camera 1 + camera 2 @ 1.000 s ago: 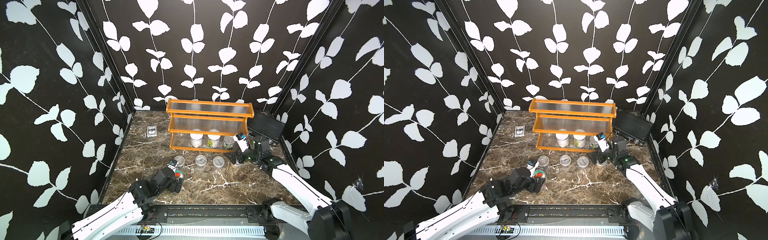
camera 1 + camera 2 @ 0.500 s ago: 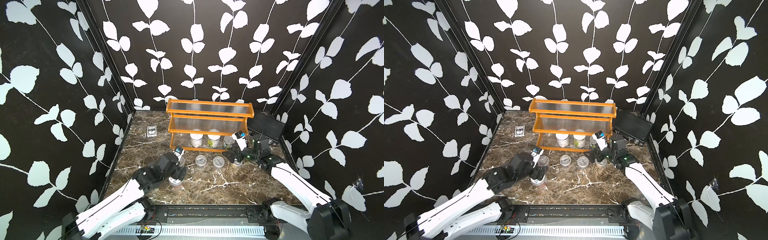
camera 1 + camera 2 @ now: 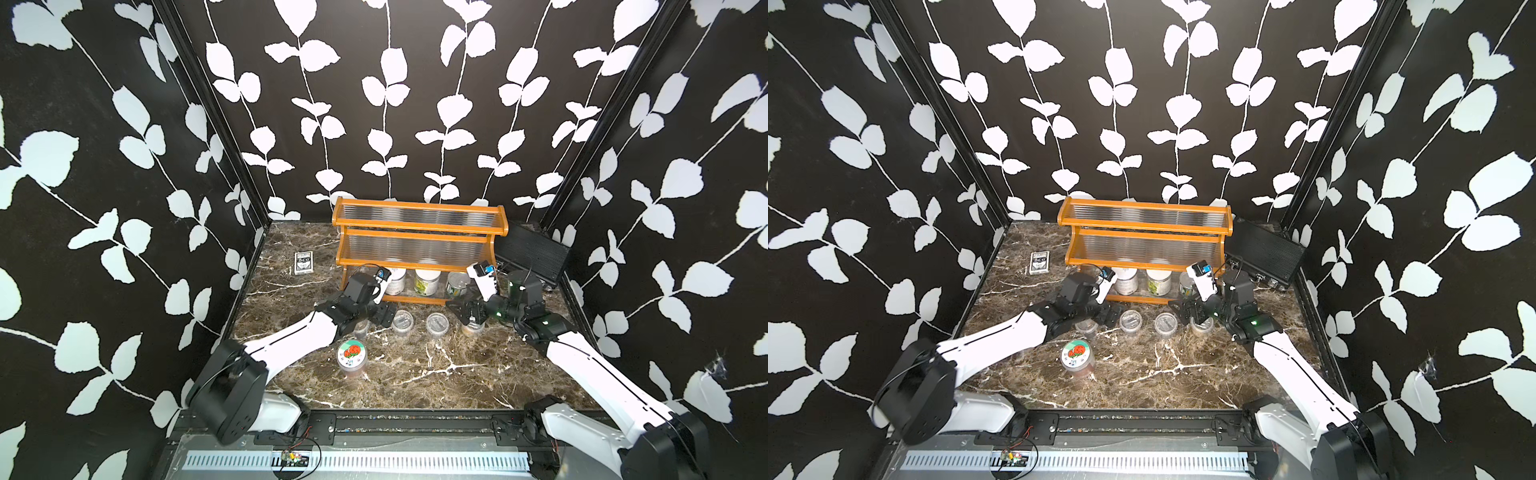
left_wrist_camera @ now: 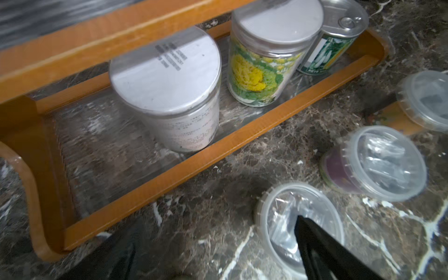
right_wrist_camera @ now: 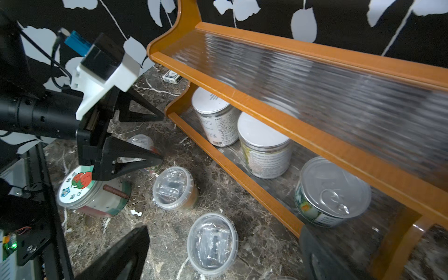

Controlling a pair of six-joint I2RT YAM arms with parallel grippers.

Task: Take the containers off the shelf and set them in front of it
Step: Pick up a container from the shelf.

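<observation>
The orange-brown shelf point(image 3: 419, 237) stands at the back. Its lowest tier holds a white-lidded jar point(image 4: 167, 77), a jar with a yellow-green label point(image 4: 264, 63) and a pull-tab tin point(image 5: 332, 191). Clear lidded cups point(image 3: 402, 322) point(image 3: 437, 323) stand in a row in front of it. A strawberry-lid jar point(image 3: 351, 358) stands nearer the front. My left gripper point(image 3: 380, 307) is open and empty, low before the shelf's left end, with one finger over a cup point(image 4: 299, 230). My right gripper point(image 3: 463, 313) is open near the tin, its fingers either side of a cup point(image 5: 212, 243).
A flat "BCG" card box point(image 3: 303, 264) lies left of the shelf. A black ribbed case point(image 3: 530, 255) leans at the back right, close behind my right wrist. Patterned walls close in on three sides. The two grippers face each other across the cup row.
My left arm has left the strawberry-lid jar standing near the front and reached forward to the shelf's left end. The right gripper has shifted only slightly.
</observation>
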